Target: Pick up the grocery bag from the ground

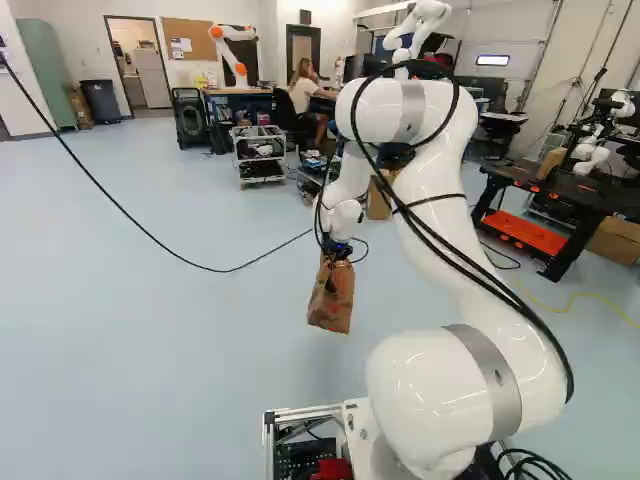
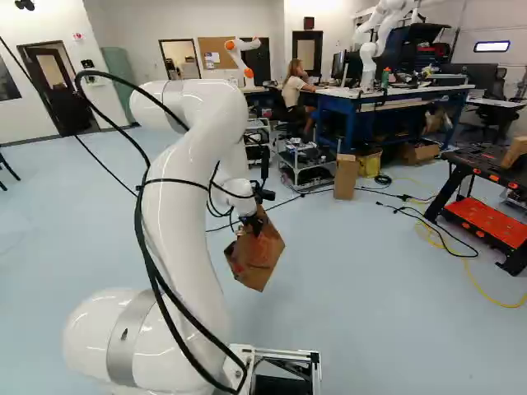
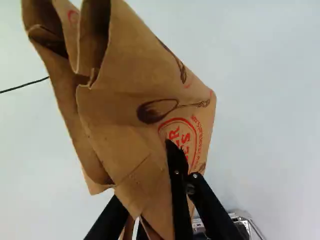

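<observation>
My gripper (image 1: 338, 256) points down ahead of the arm in the left base view, and the brown paper grocery bag (image 1: 332, 300) hangs from it, apparently above the floor. The right base view shows the bag (image 2: 258, 253) tilted beneath the wrist. Seen from the wrist, the gripper (image 3: 146, 200) is shut on the crumpled paper, with one dark finger on either side. The bag (image 3: 125, 107) reaches out ahead of the fingers, creased and folded, with red print and spoon drawings. Paper hides part of the fingers.
Pale blue floor (image 1: 180, 330) lies around the bag. A black cable (image 1: 150, 235) crosses the left side. Farther off stand a wheeled cart (image 2: 305, 163), a cardboard box (image 2: 346, 176), a blue workbench (image 2: 387, 99) with another robot (image 2: 380, 37), and a black-and-red table (image 2: 494, 222) at the right.
</observation>
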Controlling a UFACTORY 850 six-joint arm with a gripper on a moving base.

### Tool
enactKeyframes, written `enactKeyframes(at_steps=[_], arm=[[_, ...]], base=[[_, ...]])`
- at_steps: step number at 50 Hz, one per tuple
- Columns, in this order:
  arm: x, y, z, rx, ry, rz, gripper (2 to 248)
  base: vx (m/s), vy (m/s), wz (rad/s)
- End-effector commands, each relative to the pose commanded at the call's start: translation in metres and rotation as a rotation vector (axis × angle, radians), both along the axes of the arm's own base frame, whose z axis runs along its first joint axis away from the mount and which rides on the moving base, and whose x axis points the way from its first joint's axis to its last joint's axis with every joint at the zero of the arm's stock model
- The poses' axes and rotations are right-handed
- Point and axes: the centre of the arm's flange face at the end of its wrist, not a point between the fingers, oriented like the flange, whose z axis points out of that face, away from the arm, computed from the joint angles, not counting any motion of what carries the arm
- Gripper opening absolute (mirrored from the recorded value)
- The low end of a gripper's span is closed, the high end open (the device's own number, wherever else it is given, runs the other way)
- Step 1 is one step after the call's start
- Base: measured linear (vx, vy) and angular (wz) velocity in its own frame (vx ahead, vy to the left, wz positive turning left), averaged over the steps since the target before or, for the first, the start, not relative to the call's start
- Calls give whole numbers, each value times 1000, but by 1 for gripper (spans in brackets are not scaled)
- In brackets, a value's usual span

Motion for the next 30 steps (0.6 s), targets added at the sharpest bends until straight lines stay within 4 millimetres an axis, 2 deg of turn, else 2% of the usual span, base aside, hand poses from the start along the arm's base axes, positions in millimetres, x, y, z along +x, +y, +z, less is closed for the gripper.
enactKeyframes(at_steps=[15, 30], arm=[[-22, 9, 22, 0, -2, 18, 30], [-44, 17, 26, -1, 19, 35, 30]], base=[[0, 0, 0], [0, 0, 0]])
